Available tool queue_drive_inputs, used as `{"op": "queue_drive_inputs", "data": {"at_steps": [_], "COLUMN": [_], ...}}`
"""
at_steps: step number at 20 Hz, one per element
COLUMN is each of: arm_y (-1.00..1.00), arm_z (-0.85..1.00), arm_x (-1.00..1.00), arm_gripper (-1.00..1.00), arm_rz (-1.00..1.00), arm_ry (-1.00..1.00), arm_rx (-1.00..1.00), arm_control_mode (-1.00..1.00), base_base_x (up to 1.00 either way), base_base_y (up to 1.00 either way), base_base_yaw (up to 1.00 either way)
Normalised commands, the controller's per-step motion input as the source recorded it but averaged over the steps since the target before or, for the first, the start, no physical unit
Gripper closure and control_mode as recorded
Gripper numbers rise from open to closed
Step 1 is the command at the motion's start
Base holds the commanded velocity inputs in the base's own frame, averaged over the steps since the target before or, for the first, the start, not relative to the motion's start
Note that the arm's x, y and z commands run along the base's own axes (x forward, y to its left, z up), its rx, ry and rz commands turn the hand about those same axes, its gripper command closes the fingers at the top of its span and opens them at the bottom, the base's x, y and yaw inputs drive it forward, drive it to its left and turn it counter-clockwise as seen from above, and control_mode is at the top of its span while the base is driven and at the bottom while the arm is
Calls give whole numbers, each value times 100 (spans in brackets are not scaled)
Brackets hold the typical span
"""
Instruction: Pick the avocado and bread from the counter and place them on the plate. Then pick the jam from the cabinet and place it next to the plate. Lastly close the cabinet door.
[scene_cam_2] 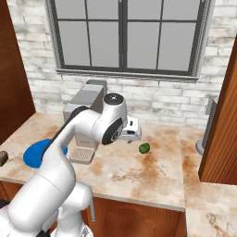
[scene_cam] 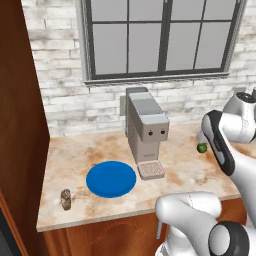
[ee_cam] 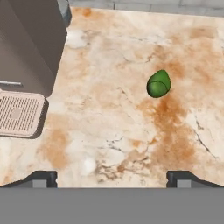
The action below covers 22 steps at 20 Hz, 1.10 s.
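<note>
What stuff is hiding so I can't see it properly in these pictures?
- Bread: too small in the left base view to show detail; in the right base view the left edge cuts it off.
- Plate: partly behind the arm in the right base view.
- Coffee machine: cut off by the hand view's top and left edges.
- Avocado: a tiny dot beside the arm, left base view.

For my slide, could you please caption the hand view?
Open gripper above the counter, avocado ahead.

Even, bright, flat rendered light; all views sharp, no blur or glare. A soft shadow hugs the coffee machine (scene_cam: 145,131) base on the counter (scene_cam: 100,155).
</note>
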Motion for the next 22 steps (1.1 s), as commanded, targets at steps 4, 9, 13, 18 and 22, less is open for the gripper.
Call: {"op": "queue_drive_inputs", "data": {"at_steps": [4, 9, 13, 18, 22], "arm_y": [-22, -22, -21, -13, -16], "arm_z": [-35, -33, -34, -27, -20], "arm_x": [23, 21, 26, 24, 21], "arm_gripper": [-100, -100, -100, -100, -100], "arm_rz": [0, 0, 0, 0, 0], "arm_ry": [0, 0, 0, 0, 0], "arm_rx": [-3, -6, -3, -2, 0], "arm_control_mode": [-100, -100, -100, -100, -100], "base_base_x": [0, 0, 0, 0, 0], "base_base_y": [0, 0, 0, 0, 0], "base_base_yaw": [0, 0, 0, 0, 0]}}
